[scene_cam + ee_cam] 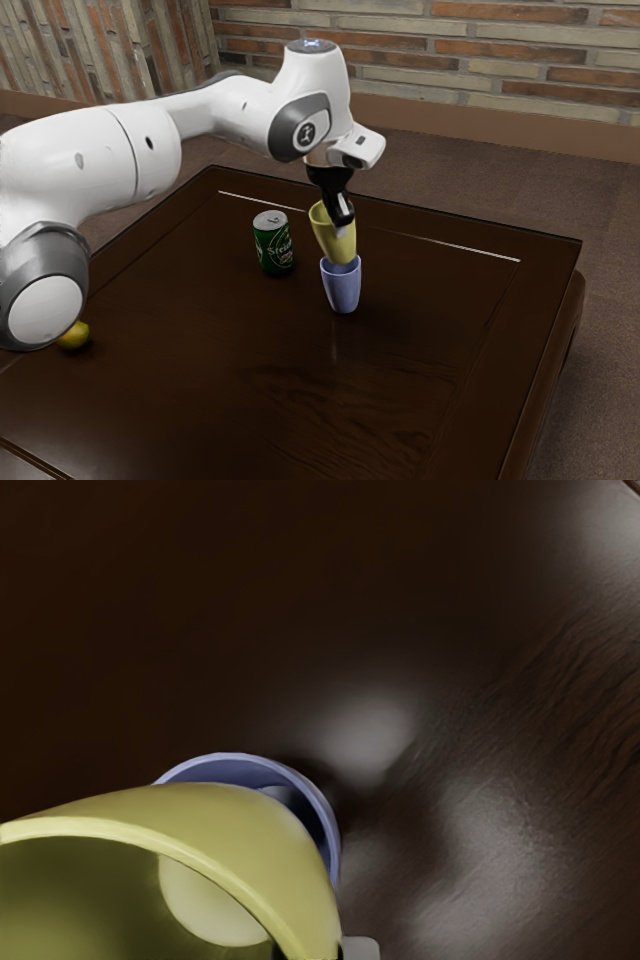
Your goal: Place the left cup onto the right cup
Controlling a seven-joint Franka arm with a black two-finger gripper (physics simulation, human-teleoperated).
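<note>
A yellow cup point(334, 238) sits tilted with its base inside the mouth of a lavender-blue cup point(341, 286), which stands upright near the middle of the dark table point(200, 400). My gripper point(343, 213) is at the yellow cup's rim, one finger over the rim's near side, and appears shut on the cup wall. In the wrist view the yellow cup point(150, 880) looms large just under my hand, with the blue cup's rim point(300, 790) showing behind it.
A green soda can point(273, 243) stands upright just to the exterior view's left of the cups. A yellow lemon-like object point(74, 336) lies near the table's left edge, partly behind my arm. Bare tabletop extends right and toward the front.
</note>
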